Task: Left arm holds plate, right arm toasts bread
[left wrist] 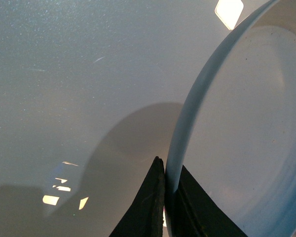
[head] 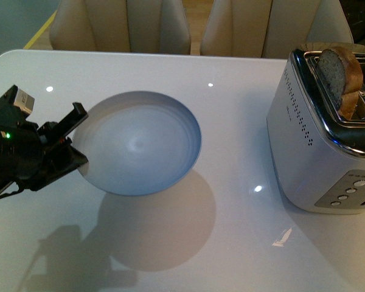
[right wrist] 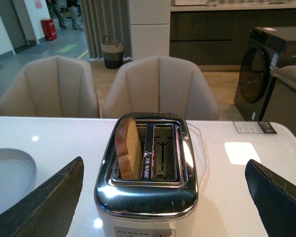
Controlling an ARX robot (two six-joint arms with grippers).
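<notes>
Front view: plate (head: 140,143) toward 9 o'clock of the white desk (head: 219,255), raised off the surface and slightly tilted, with its round shadow (head: 164,231) lying separate at 6 o'clock of it. Left gripper (head: 79,139) at 9 o'clock of the plate, black, with a green light (head: 7,135) and a small white tag (head: 25,100) on its body. Fingers narrow, clamped on the plate's rim, one above and one below. Toaster (head: 316,152) at 3 o'clock of the desk, well apart from the plate, silver with a chrome top and a row of round buttons (head: 348,193) on its near end. Bread (head: 337,70) upright in a slot of the toaster, its rounded brown crust and speckled crumb standing above the chrome top. Two pale chairs (head: 121,24) beyond the desk at 12 o'clock. Left wrist view: pale blue rim of the plate (left wrist: 246,123) pinched between two dark fingers (left wrist: 148,207), glossy desk (left wrist: 64,74) beneath, touching nothing else. Right wrist view: right gripper (right wrist: 164,163) hovering near the toaster (right wrist: 145,197) and facing it, fingers (right wrist: 44,202) spread wide to either side, holding nothing; bread (right wrist: 128,148) in the slot nearer the plate (right wrist: 10,173), apart from both fingers.
</notes>
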